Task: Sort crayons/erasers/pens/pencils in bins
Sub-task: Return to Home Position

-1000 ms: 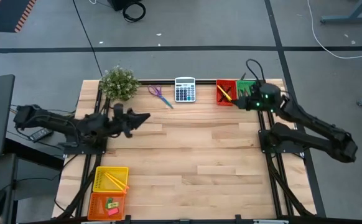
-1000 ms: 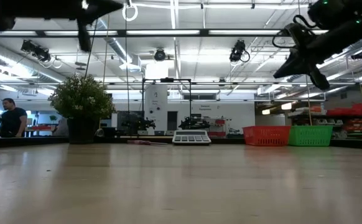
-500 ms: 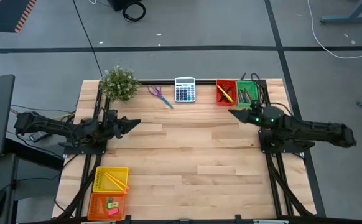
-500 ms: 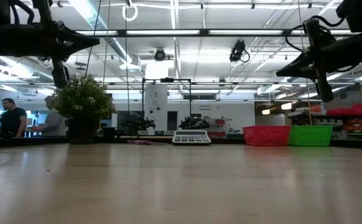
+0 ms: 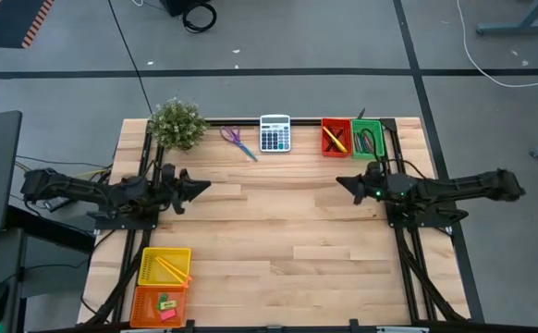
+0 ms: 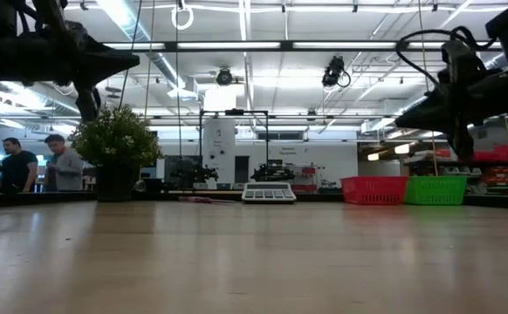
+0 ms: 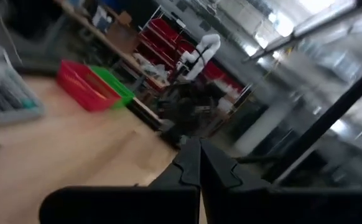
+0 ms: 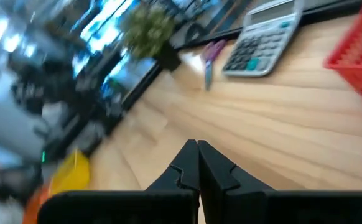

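Sorting apparently complete: no loose sticks or blocks visible on the desk [image 5: 278, 240] around the calculator [image 5: 275, 133], left claw [image 5: 201, 186] and right claw [image 5: 343, 182] both pressed together, empty.

Four bins are sitting on the table: yellow [image 5: 165, 266], orange [image 5: 161, 304], red [image 5: 335, 138], green [image 5: 366, 139]; one calculator [image 5: 275, 133], one scissors [image 5: 237, 141], one plant [image 5: 177, 124].

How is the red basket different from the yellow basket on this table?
The red basket sits at the table's far edge beside the green basket; the yellow basket sits at the near left corner, next to the orange basket. The red one holds crossed black and yellow sticks; the yellow one holds long orange-yellow pencils. Both are small rectangular mesh bins with something already in them.
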Action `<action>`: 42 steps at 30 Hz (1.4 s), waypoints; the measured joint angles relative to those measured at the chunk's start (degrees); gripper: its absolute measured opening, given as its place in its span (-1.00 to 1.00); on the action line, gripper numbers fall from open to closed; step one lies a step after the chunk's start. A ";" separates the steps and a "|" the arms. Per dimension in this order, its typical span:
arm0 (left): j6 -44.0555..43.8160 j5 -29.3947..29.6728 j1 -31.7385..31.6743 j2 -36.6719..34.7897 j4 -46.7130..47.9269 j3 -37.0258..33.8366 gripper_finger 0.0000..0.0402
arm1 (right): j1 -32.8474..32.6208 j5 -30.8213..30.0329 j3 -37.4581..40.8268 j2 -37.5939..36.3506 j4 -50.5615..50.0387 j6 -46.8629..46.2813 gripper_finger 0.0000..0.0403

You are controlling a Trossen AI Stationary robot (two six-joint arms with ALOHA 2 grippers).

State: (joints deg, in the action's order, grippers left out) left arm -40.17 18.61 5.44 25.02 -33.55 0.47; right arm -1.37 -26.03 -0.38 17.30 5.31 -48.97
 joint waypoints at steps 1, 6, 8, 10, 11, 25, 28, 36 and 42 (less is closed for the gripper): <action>3.46 -0.06 -0.34 0.00 0.17 0.00 -0.99 | 0.37 1.96 0.00 0.00 -0.01 2.27 -0.98; 22.00 0.09 -3.78 0.00 3.59 0.00 -0.94 | 1.56 12.85 -0.02 0.02 0.65 18.41 -0.97; 23.43 0.66 -5.32 0.03 5.22 0.00 -0.90 | 1.66 12.85 -0.02 0.04 0.63 24.38 -0.97; 22.91 0.79 -6.48 0.06 6.22 0.00 -0.87 | 1.73 10.71 -0.04 0.04 0.65 29.87 -0.96; 22.75 0.75 -6.91 0.09 6.33 -0.02 -0.85 | 1.73 9.61 -0.06 0.04 0.62 32.29 -0.95; 27.38 0.83 -7.57 0.09 6.46 -0.04 -0.85 | 2.37 8.51 -0.57 0.15 -2.83 43.13 -0.94; 27.36 0.83 -7.57 0.09 6.46 -0.04 -0.86 | 2.37 8.51 -0.57 0.15 -2.83 42.95 -0.93; 27.42 0.83 -7.57 0.09 6.43 -0.04 -0.81 | 2.37 8.51 -0.57 0.15 -2.83 42.88 -0.93; 27.39 0.83 -7.57 0.09 6.43 -0.07 -0.81 | 2.37 8.51 -0.57 0.15 -2.83 42.80 -0.93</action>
State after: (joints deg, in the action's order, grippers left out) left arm -12.79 19.44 -2.13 25.10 -27.11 0.40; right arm 0.99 -17.52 -0.95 17.45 2.48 -6.17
